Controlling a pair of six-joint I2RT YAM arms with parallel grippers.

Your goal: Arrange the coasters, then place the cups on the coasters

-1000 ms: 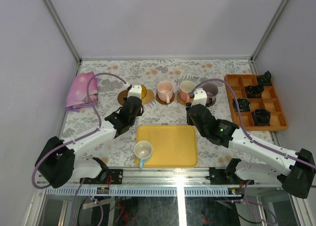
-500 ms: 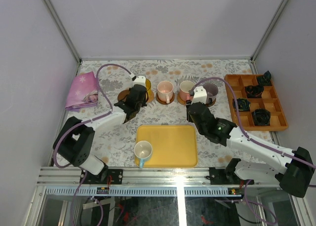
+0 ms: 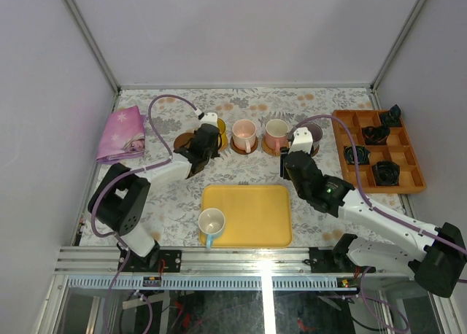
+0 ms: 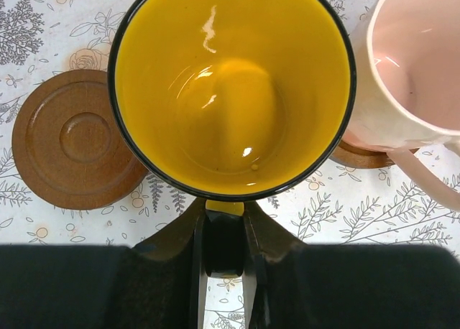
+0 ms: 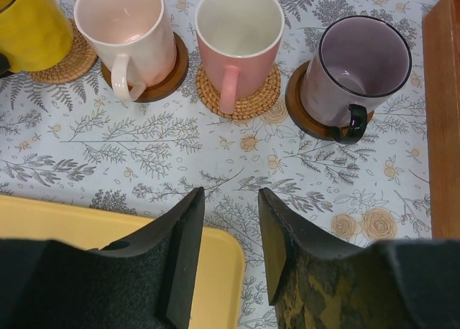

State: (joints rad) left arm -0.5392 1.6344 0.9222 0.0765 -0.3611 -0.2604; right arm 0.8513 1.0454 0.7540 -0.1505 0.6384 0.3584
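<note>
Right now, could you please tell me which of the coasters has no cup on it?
The dark brown coaster at the left end of the row, beside the yellow cup; the other four each sit under a cup.

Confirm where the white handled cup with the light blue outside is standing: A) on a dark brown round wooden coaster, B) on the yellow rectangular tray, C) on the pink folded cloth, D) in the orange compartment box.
B: the top view shows the white handled cup with the light blue outside upright at the near left corner of the yellow rectangular tray.
</note>
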